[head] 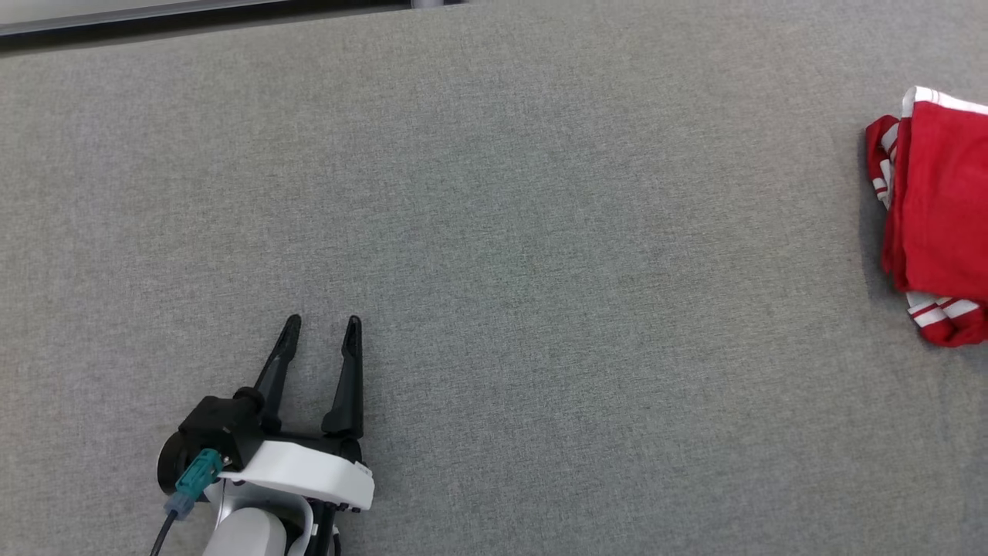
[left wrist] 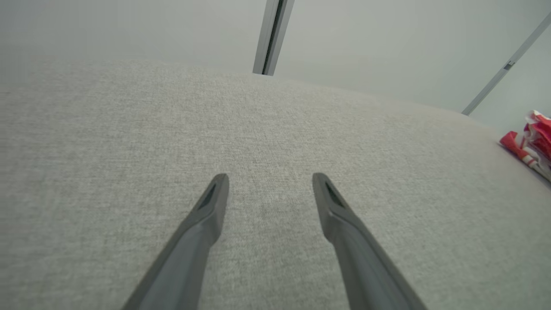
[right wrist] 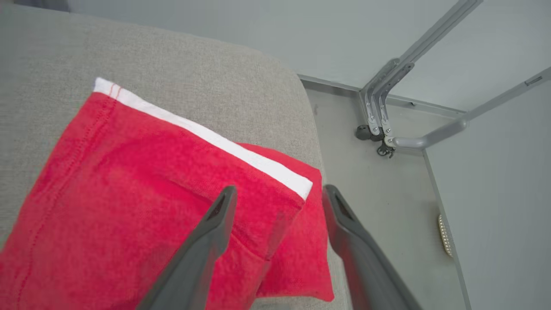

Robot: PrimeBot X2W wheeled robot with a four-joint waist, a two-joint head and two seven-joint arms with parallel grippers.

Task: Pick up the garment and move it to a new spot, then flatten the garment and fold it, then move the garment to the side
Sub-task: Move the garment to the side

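Left pincer (head: 323,319) first: its two dark fingers are spread wide with nothing between them, and they point out over bare grey table (head: 540,232). Looking down its own wrist camera, the left pincer (left wrist: 270,176) has open cloth-covered tabletop ahead of the tips and on both sides. The garment (left wrist: 531,142) is a small bunch of red and white, far off to its right by the table's edge. From the head camera I read it the same way. The garment (head: 942,208) is a red folded bundle with white stripes poking out at its near and far ends, well apart from that pincer and off to its right.

Now the right pincer (right wrist: 280,189). Its fingers stand apart and they are not pinching anything. The garment (right wrist: 129,193) lies flat on the table (right wrist: 193,56) right underneath. It is red cloth folded over itself, with a white band along its far edge. The banded corner shows in the gap between the two fingertips. One finger (right wrist: 206,245) crosses over the red cloth. The other finger (right wrist: 357,249) hangs out past the garment's edge, where the table ends and the pale floor (right wrist: 387,206) starts. Beyond the tips, a grey metal bracket (right wrist: 379,112) sits where floor meets wall.
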